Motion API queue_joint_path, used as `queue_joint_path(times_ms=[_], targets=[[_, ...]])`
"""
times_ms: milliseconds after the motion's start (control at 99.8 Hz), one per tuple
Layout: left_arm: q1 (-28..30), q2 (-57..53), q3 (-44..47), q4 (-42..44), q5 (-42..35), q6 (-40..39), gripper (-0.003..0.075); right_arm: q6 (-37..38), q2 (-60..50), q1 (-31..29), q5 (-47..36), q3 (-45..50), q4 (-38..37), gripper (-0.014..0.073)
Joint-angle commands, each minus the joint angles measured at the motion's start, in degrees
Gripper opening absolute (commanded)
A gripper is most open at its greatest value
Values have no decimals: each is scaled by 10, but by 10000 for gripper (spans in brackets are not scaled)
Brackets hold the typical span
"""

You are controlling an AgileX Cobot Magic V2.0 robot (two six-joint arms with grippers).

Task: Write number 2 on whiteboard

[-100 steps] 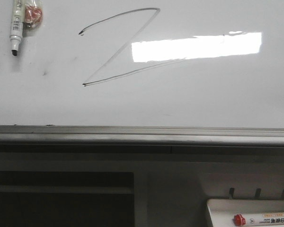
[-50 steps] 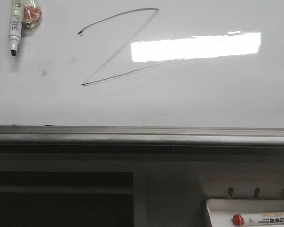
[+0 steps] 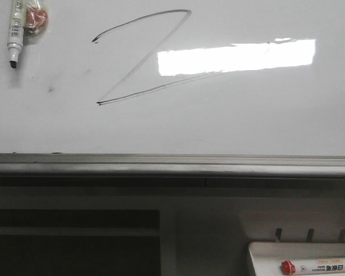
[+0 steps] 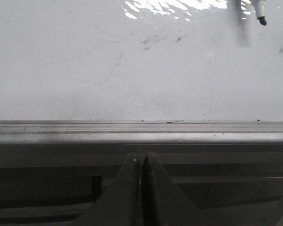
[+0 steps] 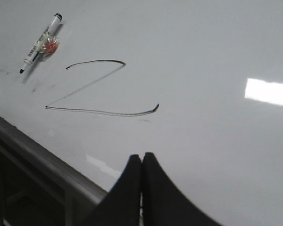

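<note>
The number 2 (image 3: pixel 142 57) is drawn in thin black line on the whiteboard (image 3: pixel 247 115), upper left of centre in the front view, its base stroke running into the bright rectangular light reflection (image 3: pixel 236 56). At about 10 o'clock from it, a black-tipped marker (image 3: pixel 14 31) with small unreadable print sits against the board, tip down. At 5 o'clock, below the grey rail (image 3: pixel 172 164), a white tray (image 3: pixel 264 253) holds a red-capped marker (image 3: pixel 317 266), label illegible. Left gripper (image 4: pixel 142 162) and right gripper (image 5: pixel 141 162) both have fingers pressed together, empty.
</note>
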Motion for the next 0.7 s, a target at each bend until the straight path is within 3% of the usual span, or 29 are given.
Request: queue_joint_path(times_ms=[0,260,481,621,691], targets=[[1,-15,6,-8,-28,-2,-20,-12,-4,-46,-51,-14,40,-61],[1,-15,6,-8,-28,-2,-20,-236,-4,-254,-121,-13,325,-61],[1,-15,6,-8,-28,-2,-20,-479,-4,-497,-249,47,614,-61],[1,-15,6,-8,-28,-2,-20,-500,-4,-615,-396,115,635,-61],[1,-15,6,-8,-28,-2,-20,-500,-4,-647,-374,114,635,-62]])
